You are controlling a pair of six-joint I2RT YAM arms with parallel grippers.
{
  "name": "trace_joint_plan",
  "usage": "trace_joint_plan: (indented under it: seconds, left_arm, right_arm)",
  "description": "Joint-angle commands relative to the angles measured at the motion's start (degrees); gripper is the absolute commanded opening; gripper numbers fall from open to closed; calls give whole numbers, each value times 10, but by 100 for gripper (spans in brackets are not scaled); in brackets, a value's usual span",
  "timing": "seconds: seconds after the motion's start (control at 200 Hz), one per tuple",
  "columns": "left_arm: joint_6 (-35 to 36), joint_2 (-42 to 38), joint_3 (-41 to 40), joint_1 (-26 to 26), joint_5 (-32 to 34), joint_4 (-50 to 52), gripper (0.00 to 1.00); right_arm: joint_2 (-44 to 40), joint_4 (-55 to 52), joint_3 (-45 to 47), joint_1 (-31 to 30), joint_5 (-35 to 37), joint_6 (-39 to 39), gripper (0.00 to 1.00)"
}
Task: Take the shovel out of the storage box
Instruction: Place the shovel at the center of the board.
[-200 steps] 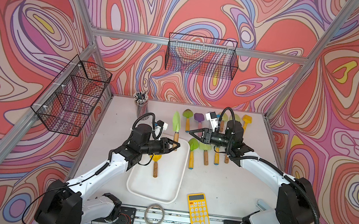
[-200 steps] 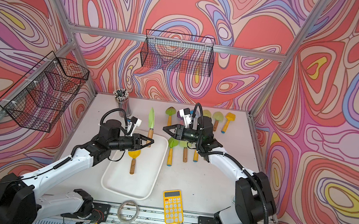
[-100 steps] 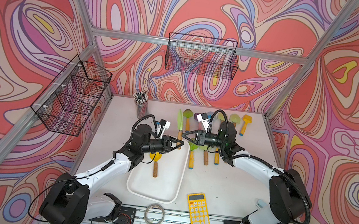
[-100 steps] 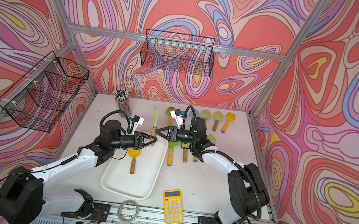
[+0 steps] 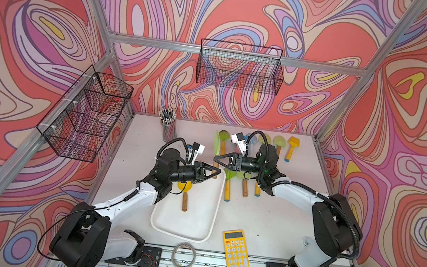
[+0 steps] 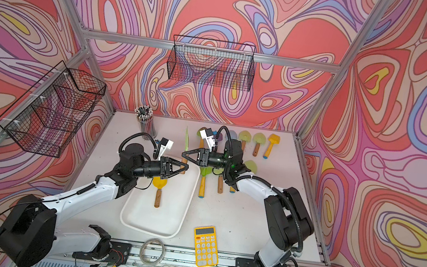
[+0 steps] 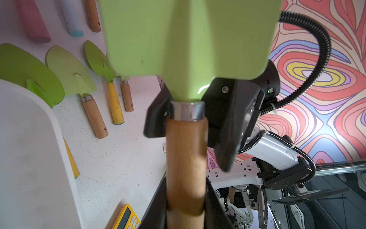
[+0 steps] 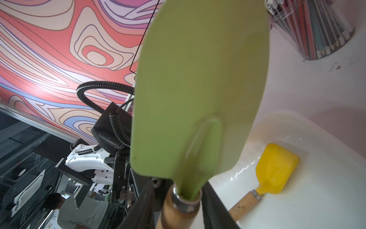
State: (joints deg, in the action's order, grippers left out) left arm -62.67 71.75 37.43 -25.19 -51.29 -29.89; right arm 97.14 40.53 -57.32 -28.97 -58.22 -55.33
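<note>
The white table (image 5: 273,225) sits inside patterned walls, with two black wire baskets (image 5: 240,67) hung above it. The white tray (image 5: 194,222) lies near the front. A yellow shovel (image 5: 184,189) lies in it, its blade partly hidden under the left arm (image 5: 126,201). Just right of the tray is a row of green shovels (image 5: 244,181), and other shovels (image 5: 279,143) line the back edge. A yellow calculator (image 5: 235,249) lies at the front and a cup of pencils (image 5: 167,129) stands at the back left.

Both arms, the right arm (image 5: 300,194) too, reach inward and level, their tips almost meeting over the tray's far right corner. There the green shovel (image 5: 216,143) stands upright in the air, blade up, clear of the tray. The left gripper (image 5: 216,172) is clamped on its wooden handle. The right gripper (image 5: 216,158) straddles the handle at the metal collar, but whether it presses I cannot tell.
</note>
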Motion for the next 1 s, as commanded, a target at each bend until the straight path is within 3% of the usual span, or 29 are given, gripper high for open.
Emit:
trace_joint_plan:
  seconds: [0.0,0.1,0.511,0.671,0.731,0.866,0.992]
  left_arm:
    - [-2,-4,-2,-3,-16,-38,0]
    - [3,-8,-3,-3,-15,-31,0]
    - [13,-23,-12,-3,-15,-12,0]
    - [22,-26,-14,-3,-16,1,0]
    - [29,-28,-14,-3,-12,14,9]
    - [63,-35,-5,-3,1,69,46]
    - [106,-40,14,-3,21,142,90]
  right_arm:
    - [11,85,-6,-2,-18,-51,39]
    - [11,98,-5,-2,-20,-55,31]
    - [10,101,0,12,-22,-61,31]
    - [14,125,4,15,-22,-79,22]
    - [14,125,3,16,-18,-80,17]
    - [13,111,1,16,-16,-74,13]
    - [9,87,2,16,-14,-60,12]
